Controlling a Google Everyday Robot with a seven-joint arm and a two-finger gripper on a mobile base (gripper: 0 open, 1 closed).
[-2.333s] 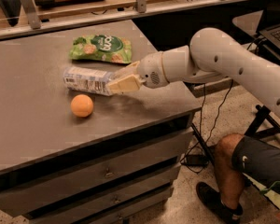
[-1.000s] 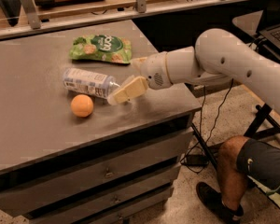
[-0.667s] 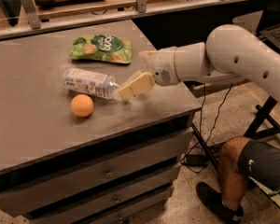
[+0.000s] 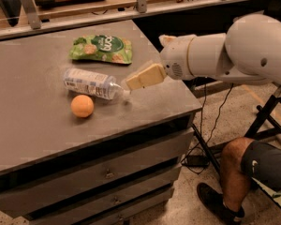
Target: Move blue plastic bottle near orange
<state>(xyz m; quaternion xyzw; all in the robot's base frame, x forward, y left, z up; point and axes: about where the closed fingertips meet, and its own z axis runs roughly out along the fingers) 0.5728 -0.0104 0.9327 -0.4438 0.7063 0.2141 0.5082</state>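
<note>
The blue plastic bottle lies on its side on the grey table, its white cap pointing right. The orange sits just in front of the bottle, almost touching its middle. My gripper hovers just right of the bottle's cap end, a little above the table. It is open and holds nothing. Its cream fingers point left toward the cap.
A green snack bag lies behind the bottle near the table's far edge. The table's right edge is just under my arm. A seated person's leg is on the floor at the right. Drawers front the table below.
My gripper has let go of the bottle's cap end and pulled back to the right and up. The bottle stays lying beside the orange.
</note>
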